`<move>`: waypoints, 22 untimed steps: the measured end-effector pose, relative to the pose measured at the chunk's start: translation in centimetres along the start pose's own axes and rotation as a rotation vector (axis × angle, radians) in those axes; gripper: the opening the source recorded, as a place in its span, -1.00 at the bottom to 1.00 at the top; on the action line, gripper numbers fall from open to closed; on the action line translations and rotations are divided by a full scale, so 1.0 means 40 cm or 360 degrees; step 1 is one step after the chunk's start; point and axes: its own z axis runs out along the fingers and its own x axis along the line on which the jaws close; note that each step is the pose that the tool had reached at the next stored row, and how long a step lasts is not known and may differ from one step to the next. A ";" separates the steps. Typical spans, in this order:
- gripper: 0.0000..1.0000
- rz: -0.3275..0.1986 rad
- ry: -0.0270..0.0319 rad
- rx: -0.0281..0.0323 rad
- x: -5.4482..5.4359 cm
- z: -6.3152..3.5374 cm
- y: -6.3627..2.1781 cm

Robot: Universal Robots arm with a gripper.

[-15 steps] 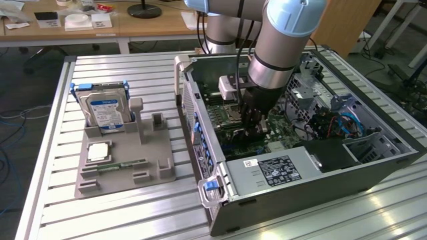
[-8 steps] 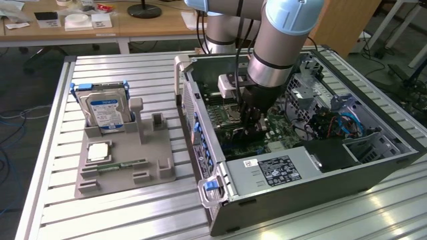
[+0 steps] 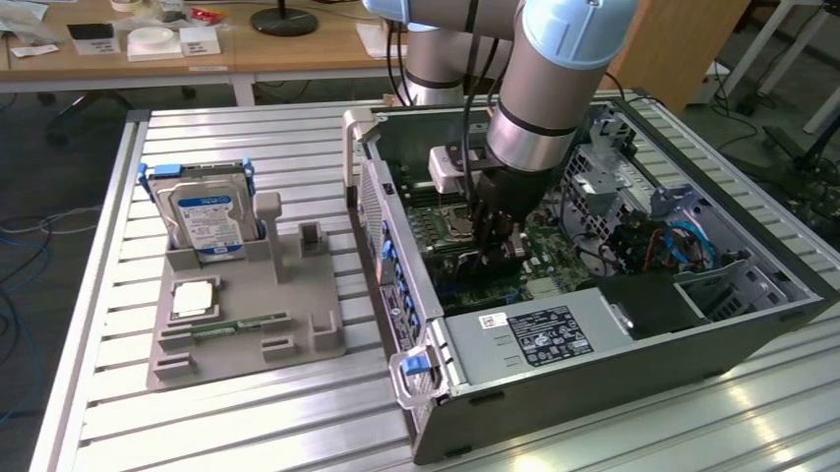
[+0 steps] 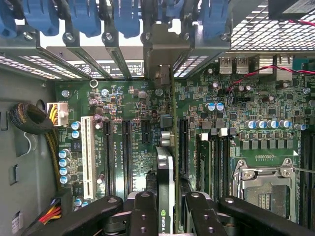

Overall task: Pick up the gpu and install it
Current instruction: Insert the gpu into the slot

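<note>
Exterior view, going left to right: on the ribbed aluminium table [image 3: 105, 324] sits a grey plastic parts holder [image 3: 250, 324], with a boxy silver hard drive with blue label [image 3: 208, 221] upright in the upper-left slot and a small narrow green memory stick [image 3: 240, 324] lying lower down. To the right, mid-frame, the open grey computer case [image 3: 630, 334] lies on its side, and the arm reaches down into it, black gripper [image 3: 499, 258] low over the green motherboard [image 3: 453, 221].

Wrist view now: white expansion slot [image 4: 88, 152] at left, black slots beside it, and in the lower centre the gpu [image 4: 165, 182], a thin dark card seen edge-on, pinched between the black fingers [image 4: 144, 211], jaws narrowed onto its top edge. It stands upright over a slot, metal bracket end [image 4: 160, 54] up by the rear slot openings.

Judging handling: light, stiff, but fragile, so grip the bare board edge, not components. Room is tight: blue retention clips [image 4: 125, 17] crowd the top, capacitors [image 4: 64, 162] stand near the left, the silver CPU socket [image 4: 266, 184] sits at the lower right. Any tilt would likely jam the connector.
</note>
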 end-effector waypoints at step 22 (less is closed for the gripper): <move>-0.22 0.0000 -0.00001 0.00001 0.000 0.000 0.000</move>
